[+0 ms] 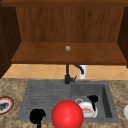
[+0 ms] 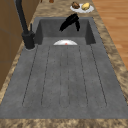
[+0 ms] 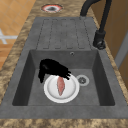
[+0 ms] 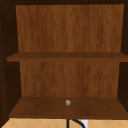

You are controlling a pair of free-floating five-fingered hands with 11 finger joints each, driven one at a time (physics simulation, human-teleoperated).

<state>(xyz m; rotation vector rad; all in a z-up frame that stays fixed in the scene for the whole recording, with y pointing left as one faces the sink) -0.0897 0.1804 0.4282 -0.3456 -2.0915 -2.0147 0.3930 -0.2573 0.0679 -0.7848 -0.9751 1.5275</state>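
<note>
My right hand (image 1: 93,99) hovers over the sink basin (image 1: 106,100), fingers relaxed and drooping toward a white plate (image 1: 88,110). In the right side view this hand (image 3: 52,68) is just above the plate's (image 3: 51,89) far-left rim, and a pink piece of food (image 3: 60,85) lies on the plate. From the left side the same hand (image 2: 69,21) hangs over the basin with the plate's edge (image 2: 65,43) below it. My left hand (image 1: 37,116) floats at the front edge of the drainboard (image 1: 45,92). A big red ball (image 1: 67,114) sits between the two hands.
A black faucet (image 1: 67,75) rises behind the sink. A red-rimmed plate (image 1: 5,105) lies on the left counter, and a plate with food (image 2: 81,7) on the right counter. A small grey ball (image 1: 67,48) rests on the cabinet's lower shelf (image 4: 37,107).
</note>
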